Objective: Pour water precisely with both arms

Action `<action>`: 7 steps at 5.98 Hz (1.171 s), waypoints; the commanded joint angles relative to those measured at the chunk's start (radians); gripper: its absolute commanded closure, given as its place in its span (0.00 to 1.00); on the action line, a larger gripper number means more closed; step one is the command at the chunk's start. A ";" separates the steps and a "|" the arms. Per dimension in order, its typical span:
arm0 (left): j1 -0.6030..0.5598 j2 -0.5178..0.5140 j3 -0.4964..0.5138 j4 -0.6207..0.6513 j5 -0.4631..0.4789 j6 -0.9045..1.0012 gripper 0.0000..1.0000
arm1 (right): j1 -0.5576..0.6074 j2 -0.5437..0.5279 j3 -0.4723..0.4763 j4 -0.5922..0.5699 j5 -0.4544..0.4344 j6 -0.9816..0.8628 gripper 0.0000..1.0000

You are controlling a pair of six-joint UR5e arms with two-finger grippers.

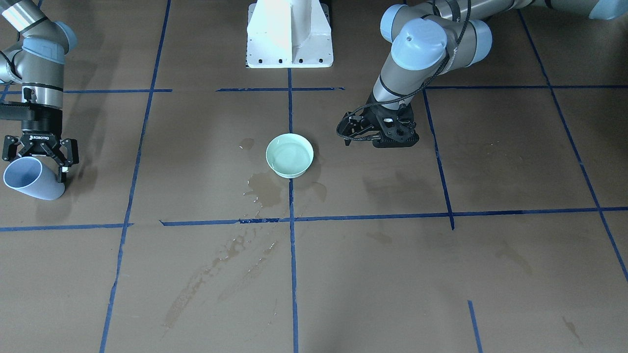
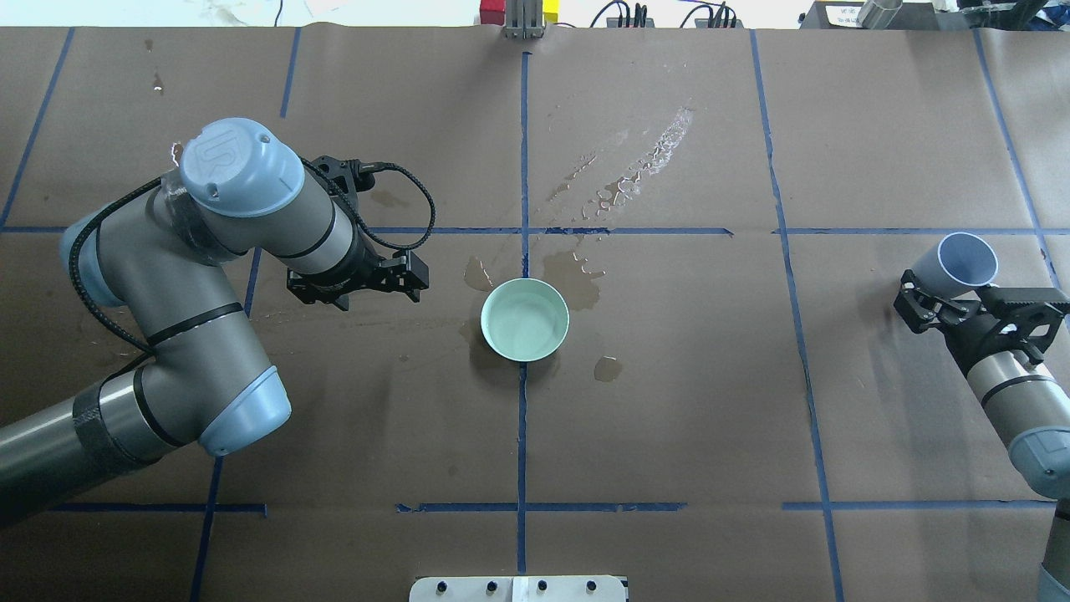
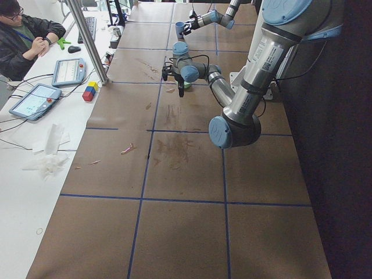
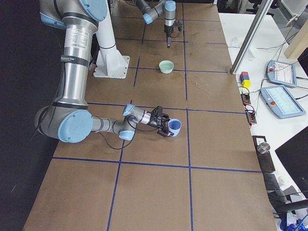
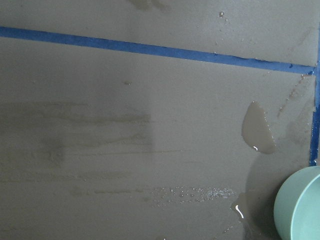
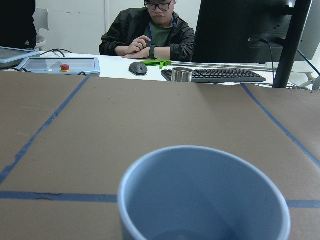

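- The silver-grey tubular left arm (image 2: pixel 180 284), with light blue joint caps, is folded sharply at the elbow and reached inward, its wrist turned down.
- The black two-finger left gripper (image 1: pixel 345 130) is held low; its jaws are parted.
- The matching right arm (image 1: pixel 43 63) is stretched far out to its own side.
- The black two-finger right gripper (image 1: pixel 39 156) is open around a pale blue plastic cup (image 1: pixel 30 179), which is tilted, mouth turned away from the robot's base.
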 commanded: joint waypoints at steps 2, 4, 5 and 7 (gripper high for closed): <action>0.002 0.001 0.000 0.000 0.000 0.000 0.00 | 0.010 0.010 -0.014 -0.001 -0.004 -0.010 0.00; 0.002 0.001 0.000 0.000 0.002 0.000 0.00 | 0.017 0.012 -0.021 0.000 -0.004 -0.010 0.01; 0.002 0.001 0.000 0.000 0.002 0.002 0.00 | 0.021 0.012 -0.021 0.000 -0.003 -0.010 0.06; 0.002 0.001 0.000 0.000 0.002 0.002 0.00 | 0.037 0.013 -0.021 0.000 -0.001 -0.032 0.57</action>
